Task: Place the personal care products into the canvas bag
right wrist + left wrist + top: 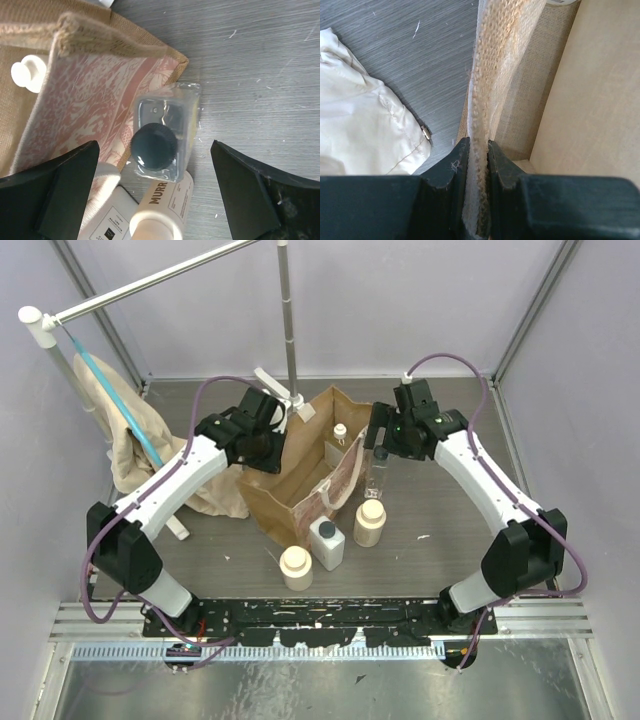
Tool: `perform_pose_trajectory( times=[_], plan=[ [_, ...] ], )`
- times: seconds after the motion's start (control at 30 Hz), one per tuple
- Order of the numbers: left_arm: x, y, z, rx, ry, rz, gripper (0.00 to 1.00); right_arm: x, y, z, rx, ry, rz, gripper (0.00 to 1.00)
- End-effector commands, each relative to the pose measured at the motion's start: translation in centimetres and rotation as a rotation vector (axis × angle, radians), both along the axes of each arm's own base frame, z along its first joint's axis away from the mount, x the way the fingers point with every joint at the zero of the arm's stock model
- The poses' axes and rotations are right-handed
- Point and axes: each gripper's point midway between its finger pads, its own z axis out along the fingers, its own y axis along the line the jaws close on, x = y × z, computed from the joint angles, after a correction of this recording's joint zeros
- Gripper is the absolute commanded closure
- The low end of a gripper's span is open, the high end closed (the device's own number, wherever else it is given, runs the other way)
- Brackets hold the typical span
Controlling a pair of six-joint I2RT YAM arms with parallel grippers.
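While your left fingers (pixel 268 453) pinch the rim of the tan-brown canvas bag (pixel 290 495), your right fingers (pixel 378 432) hang spread over the slim clear dark-capped bottle (pixel 165 135); it stands just beside the bag's printed side.

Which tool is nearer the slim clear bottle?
Right. The right tool is open directly above the slim clear bottle; the left tool is shut on the canvas bag rim, opposite side.
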Motion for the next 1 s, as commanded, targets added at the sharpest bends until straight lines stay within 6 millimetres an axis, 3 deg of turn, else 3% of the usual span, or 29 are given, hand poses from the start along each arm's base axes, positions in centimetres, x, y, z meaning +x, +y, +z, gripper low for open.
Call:
perform_pose_trajectory(
  times=[0.0, 0.2, 0.4, 0.57, 0.77, 0.97],
  plan=[
    [-1.1, 1.3, 0.0, 0.038, 0.002, -0.018, 0.96, 1.3, 1.6, 1.0, 0.023, -0.045, 0.004, 0.0],
    [-1.4, 1.5, 0.0, 0.036, -0.001, -0.02, 0.96, 1.4, 0.5, -1.9, -0.058, 0.006, -0.01, 0.0],
    [-1.6, 1.5, -0.1, 0.026, 0.005, -0.024, 0.96, 2.1, -2.0, -4.4, -0.232, 0.024, -0.023, 0.0],
    [-1.5, 1.5, -0.2, 0.029, 0.007, -0.022, 0.96, 2.7, -1.7, -5.2, -0.243, 0.017, 0.014, 0.07],
    [-1.4, 1.5, -0.3, 0.029, 0.008, -0.021, 0.96, 2.7, -0.9, -6.0, -0.22, 0.043, 0.049, 0.32],
    [-1.3, 1.5, -0.3, 0.029, 0.009, -0.021, 0.96, 2.4, -1.3, -4.9, -0.236, 0.046, 0.051, 0.73]
  ],
)
